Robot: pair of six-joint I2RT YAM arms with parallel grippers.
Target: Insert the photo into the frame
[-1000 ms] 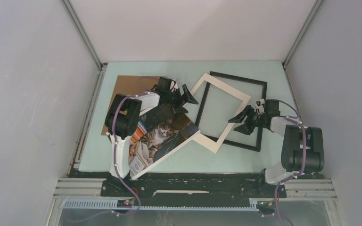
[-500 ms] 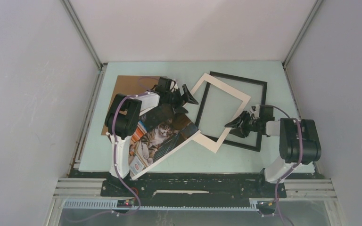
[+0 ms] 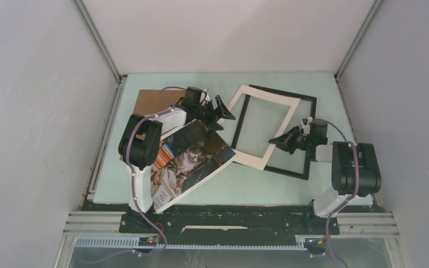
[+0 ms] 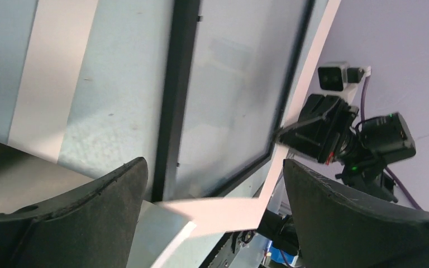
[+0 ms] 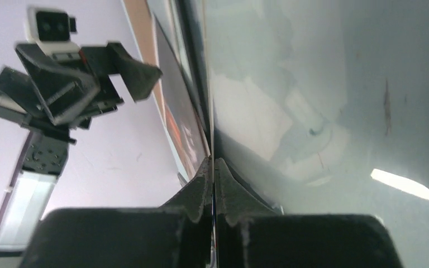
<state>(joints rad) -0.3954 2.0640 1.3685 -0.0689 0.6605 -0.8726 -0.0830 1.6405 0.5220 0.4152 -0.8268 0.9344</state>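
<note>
The photo [image 3: 192,159], a cat print with coloured stripes at its near end, lies tilted at the table's near left, partly under my left arm. The black frame [image 3: 314,106] lies flat at the right rear, its dark bar [image 4: 170,111] showing in the left wrist view. A white mat [image 3: 271,95] rests across the frame, its near corner by the photo. My right gripper [image 3: 275,142] is shut on the mat's right edge, the thin sheet pinched edge-on between its fingers [image 5: 213,164]. My left gripper [image 3: 219,111] hovers open beyond the photo's far corner, the mat [image 4: 223,212] visible below its fingers.
A brown cardboard board [image 3: 148,103] lies at the left rear, partly under the photo and my left arm. Pale green table [image 3: 246,184] shows in front of the frame. White walls enclose the table on three sides.
My right gripper shut on the mat's edge. The mat swung further over the frame. My left gripper rose slightly.
</note>
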